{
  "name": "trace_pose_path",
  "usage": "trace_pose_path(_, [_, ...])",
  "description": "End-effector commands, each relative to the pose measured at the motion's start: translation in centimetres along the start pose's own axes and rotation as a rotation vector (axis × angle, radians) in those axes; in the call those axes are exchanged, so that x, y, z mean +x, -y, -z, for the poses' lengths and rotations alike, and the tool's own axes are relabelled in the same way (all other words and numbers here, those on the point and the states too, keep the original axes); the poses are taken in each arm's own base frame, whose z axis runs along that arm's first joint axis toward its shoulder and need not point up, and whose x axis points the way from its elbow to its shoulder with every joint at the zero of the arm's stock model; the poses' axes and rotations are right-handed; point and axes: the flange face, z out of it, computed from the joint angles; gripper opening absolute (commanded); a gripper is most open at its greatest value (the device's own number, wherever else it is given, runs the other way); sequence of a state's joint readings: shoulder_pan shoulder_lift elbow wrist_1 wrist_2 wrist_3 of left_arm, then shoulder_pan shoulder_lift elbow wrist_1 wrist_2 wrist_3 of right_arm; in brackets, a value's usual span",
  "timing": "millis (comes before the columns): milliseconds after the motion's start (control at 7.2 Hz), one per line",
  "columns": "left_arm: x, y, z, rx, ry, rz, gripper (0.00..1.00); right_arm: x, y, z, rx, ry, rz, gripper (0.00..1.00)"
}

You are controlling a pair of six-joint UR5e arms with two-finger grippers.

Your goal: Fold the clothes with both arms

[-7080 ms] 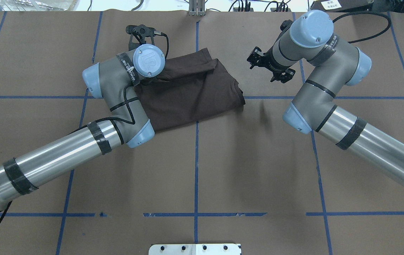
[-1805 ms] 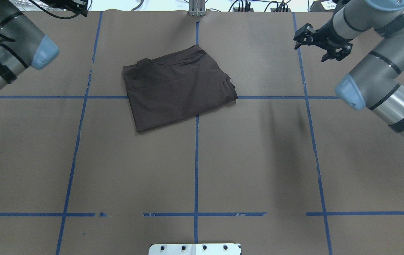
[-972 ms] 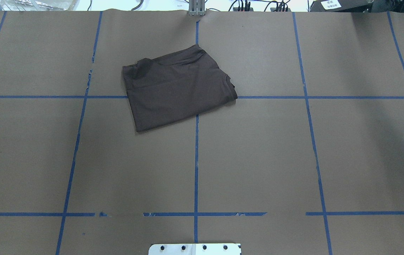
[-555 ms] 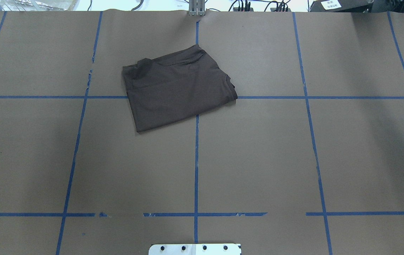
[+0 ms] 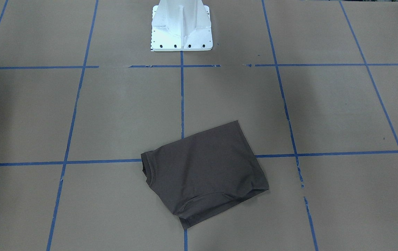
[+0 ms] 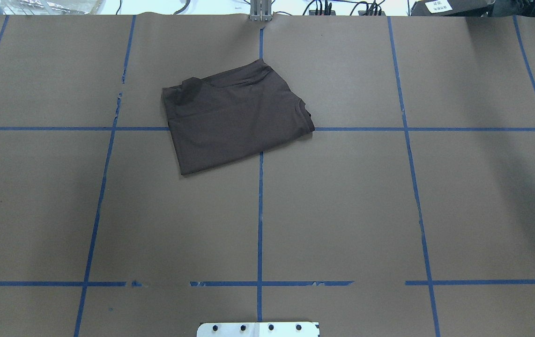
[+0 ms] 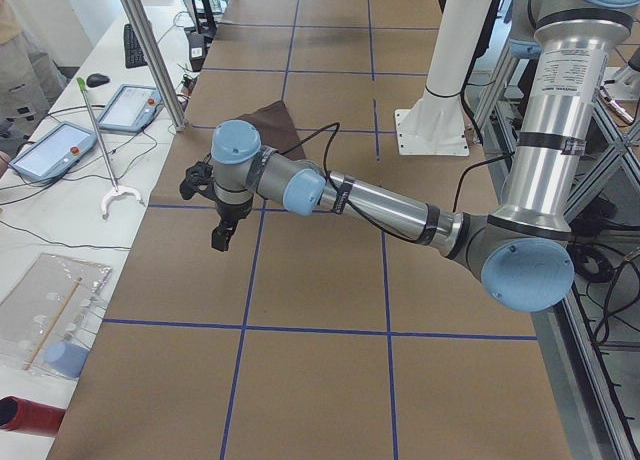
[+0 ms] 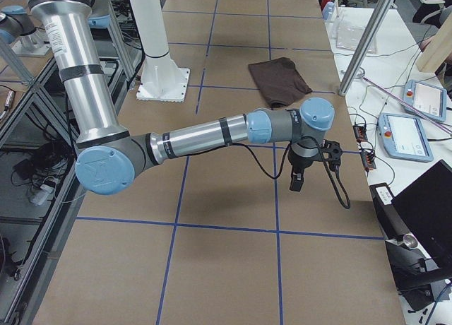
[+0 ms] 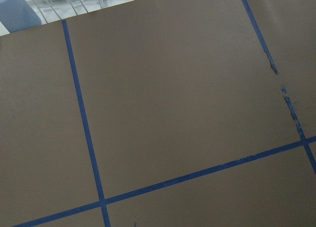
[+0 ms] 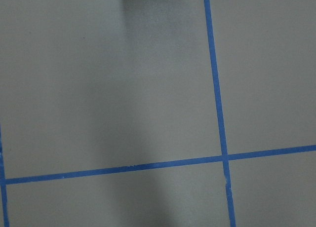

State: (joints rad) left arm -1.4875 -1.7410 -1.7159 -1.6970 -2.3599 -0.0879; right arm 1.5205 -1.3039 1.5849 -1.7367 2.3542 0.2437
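The shirt (image 6: 237, 119) lies alone on the bench (image 6: 342, 210), folded into a compact, roughly four-sided packet, dark brown-grey and flat. It sits skewed to the blue tape (image 6: 259, 210) grid, on the far side of centre in the overhead view, covering the crossing of the middle line and the far cross line. The ribbed collar (image 6: 306, 113) curves along the packet's right edge in that view, and a hemmed band runs along the far edge. No logo or label shows.

Both arms are well apart from it. The left arm (image 7: 390, 205) stretches over its end of the bench, left end effector (image 7: 222, 238) pointing down above bare paper. The right arm (image 8: 205, 134) does likewise at the other end, right end effector (image 8: 297, 180) hanging downward. Fingers apart or together? Impossible to tell from these side views, for either one.
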Motion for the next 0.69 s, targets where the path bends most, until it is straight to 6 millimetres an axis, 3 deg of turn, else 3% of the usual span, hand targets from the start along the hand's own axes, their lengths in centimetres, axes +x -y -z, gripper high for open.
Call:
trace_pose_path(0, [0.28,0.33,0.23,0.007,-0.006,-0.008,1.00,0.52,-0.74,-0.42,-0.008,0.005,-0.003,1.00])
trace_pose_path(555, [-0.05,0.15,-0.33,-0.050,-0.004,0.047,1.00,0.96,-0.67,-1.05,-0.029,0.006,-0.020,1.00])
